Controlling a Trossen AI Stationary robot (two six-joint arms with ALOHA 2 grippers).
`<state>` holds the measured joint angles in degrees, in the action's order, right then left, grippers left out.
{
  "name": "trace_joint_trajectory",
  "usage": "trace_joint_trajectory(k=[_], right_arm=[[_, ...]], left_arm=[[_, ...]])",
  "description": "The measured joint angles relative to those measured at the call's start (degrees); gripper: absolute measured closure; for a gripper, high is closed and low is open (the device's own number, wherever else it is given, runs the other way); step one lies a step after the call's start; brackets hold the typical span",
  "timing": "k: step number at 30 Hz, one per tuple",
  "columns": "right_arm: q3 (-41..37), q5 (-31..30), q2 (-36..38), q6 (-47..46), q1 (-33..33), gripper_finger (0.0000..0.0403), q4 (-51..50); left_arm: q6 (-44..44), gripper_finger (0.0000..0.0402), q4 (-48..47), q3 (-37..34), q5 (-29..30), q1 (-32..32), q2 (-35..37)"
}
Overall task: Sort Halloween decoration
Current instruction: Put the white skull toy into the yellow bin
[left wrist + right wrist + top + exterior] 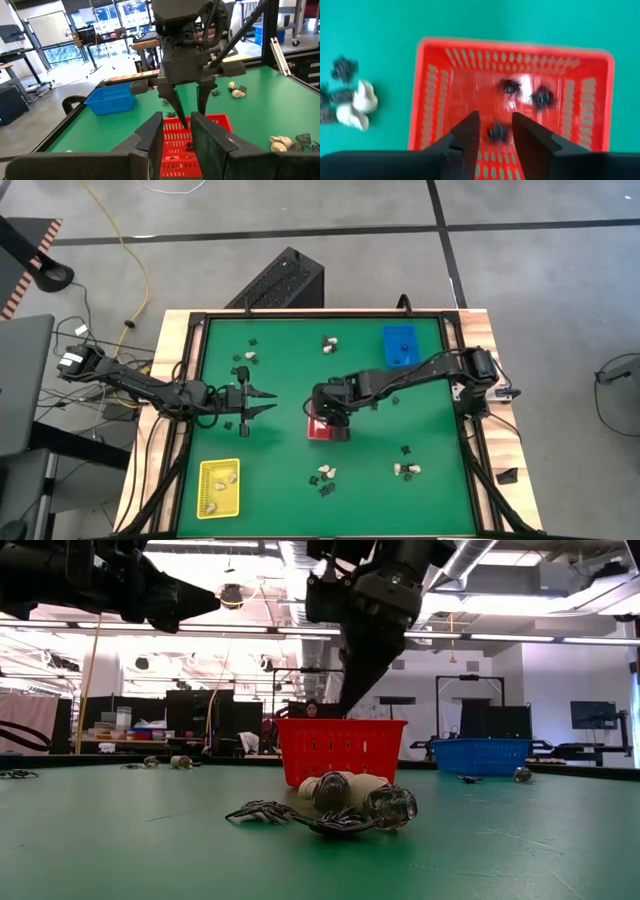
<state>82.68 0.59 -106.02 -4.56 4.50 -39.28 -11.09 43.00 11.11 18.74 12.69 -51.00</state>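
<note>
My right gripper (495, 120) hangs open, pointing steeply down into the red tray (510, 47), which stands mid-table (328, 426). A small black decoration piece (497, 131) shows in the gap between the fingers, lying lower down in the tray. Two more black pieces (541, 96) lie on the tray floor. My left gripper (265, 402) waits level above the table's left half, open and with nothing in it (177, 117). Loose cream and black pieces lie in clusters on the green mat (323, 476), (406, 470), (350, 805).
A yellow tray (219, 488) holding cream pieces sits at the near left. A blue tray (401, 345) stands at the far right. More small pieces lie near the far edge (330, 343), (248, 358). A raised black frame (190, 380) borders the mat.
</note>
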Motion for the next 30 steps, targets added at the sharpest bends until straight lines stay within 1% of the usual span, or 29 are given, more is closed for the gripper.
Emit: trace_joint_trajectory(k=[5, 8, 11, 14, 19, 22, 26, 30], right_arm=[[1.6, -0.1, 1.1, 0.2, -0.2, 0.0219, -9.1], [1.1, 0.0, 2.8, -0.1, 0.0, 0.0212, -13.2], [-1.6, -0.1, 6.1, -2.0, 0.5, 0.0212, -15.2], [-7.3, -0.4, 12.0, -6.2, 0.9, 0.0215, -14.9], [-21.9, -0.5, 23.4, -17.9, 1.9, 0.0218, -10.0], [-29.5, -0.5, 28.1, -24.3, 2.4, 0.0215, -6.5], [-35.7, -1.6, 30.8, -31.0, 1.6, 0.0207, -5.4], [-39.1, -3.1, 31.1, -36.6, -0.3, 0.0195, -5.3]], left_arm=[[0.2, 0.0313, -0.4, 0.0, 0.0, 0.0, 0.0], [0.2, 0.0313, -0.8, 0.0, 0.0, 0.0, 0.0], [0.2, 0.0313, -1.6, 0.0, 0.0, 0.0, 0.0], [0.2, 0.0313, -2.0, 0.0, 0.0, 0.0, 0.0], [-0.4, 0.0313, -2.2, 0.0, 0.1, 0.0, 0.0], [-0.9, 0.0313, -2.1, 0.0, 0.1, 0.0, 0.0], [-1.1, 0.0313, -2.1, 0.0, 0.1, 0.0, 0.0], [-0.6, 0.0313, -2.0, 0.0, 0.1, 0.0, 0.0]])
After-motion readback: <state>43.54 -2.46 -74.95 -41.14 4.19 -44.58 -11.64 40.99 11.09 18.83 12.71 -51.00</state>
